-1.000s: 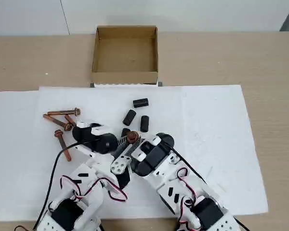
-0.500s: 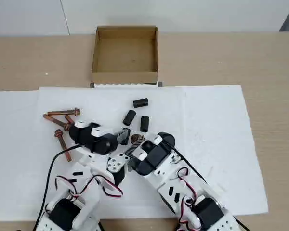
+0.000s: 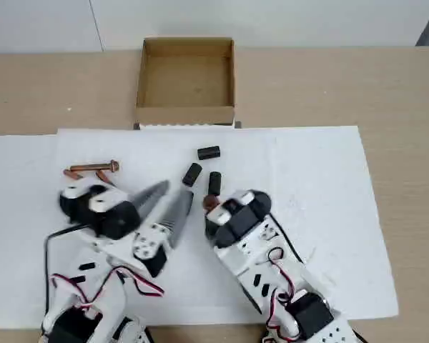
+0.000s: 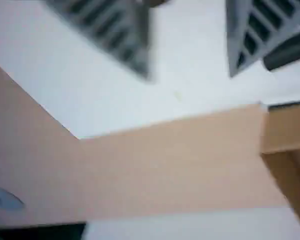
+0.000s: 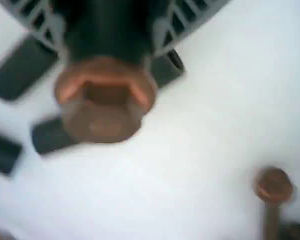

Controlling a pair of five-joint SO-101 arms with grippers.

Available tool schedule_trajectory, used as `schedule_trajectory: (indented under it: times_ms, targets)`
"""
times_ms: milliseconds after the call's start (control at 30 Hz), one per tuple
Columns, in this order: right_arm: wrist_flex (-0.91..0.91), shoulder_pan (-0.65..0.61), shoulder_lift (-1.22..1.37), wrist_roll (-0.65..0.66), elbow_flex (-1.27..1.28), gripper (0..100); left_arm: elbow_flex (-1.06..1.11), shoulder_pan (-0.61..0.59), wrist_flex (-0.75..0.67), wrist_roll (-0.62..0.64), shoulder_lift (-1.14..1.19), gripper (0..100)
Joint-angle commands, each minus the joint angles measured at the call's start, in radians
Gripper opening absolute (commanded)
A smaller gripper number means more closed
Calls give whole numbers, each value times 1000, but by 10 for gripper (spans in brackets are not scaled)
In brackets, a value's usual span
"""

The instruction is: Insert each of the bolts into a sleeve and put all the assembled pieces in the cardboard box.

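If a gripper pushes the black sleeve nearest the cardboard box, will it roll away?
Probably it rolls: the sleeve lies on its side, a short round cylinder on flat white paper. Being small, it is likely light.

Lit bright and even from overhead in the high view; flat, matte look on the white paper and the tan table; soft, short shadows under both arms and beside the sleeves; thin dark strip along the front foot of the cardboard box, slightly dimmer on its inside walls. Washed pale on the paper in the right wrist view; dull sheen on the bolt head; softly lit in the left wrist view.
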Motion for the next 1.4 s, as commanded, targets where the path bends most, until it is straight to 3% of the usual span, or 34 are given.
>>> schedule_trajectory:
  times_ms: [0,333,500,867,1367]
  targets:
    - [58,74,-1,-43,-75,2,-38,-87,6,2,11,6]
    - [229,94,104,-121,-261,2,116,-284,91,-173,9,6]
    - [177,96,455,-199,-512,2,166,-350,157,-192,6,6]
    - [68,177,1259,-190,-1191,2,274,-428,175,-247,5,7]
    - [25,220,2054,120,-1999,2,354,-428,176,-247,5,8]
